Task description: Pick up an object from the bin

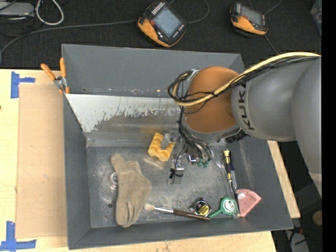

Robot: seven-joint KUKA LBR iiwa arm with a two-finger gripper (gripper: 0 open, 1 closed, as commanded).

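Camera view: pincer (177, 171) over centre of bin (79, 167), open or closed - can't tell. Yellow plastic piece (160, 145) just beside, at 10 o'clock; long axis approx 12-6.

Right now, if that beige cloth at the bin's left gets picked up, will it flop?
The beige cloth lies flat and wrinkled, so it would probably droop from wherever it's pinched. It looks like soft fabric, so it's likely light. A push would probably bunch it rather than slide it whole.
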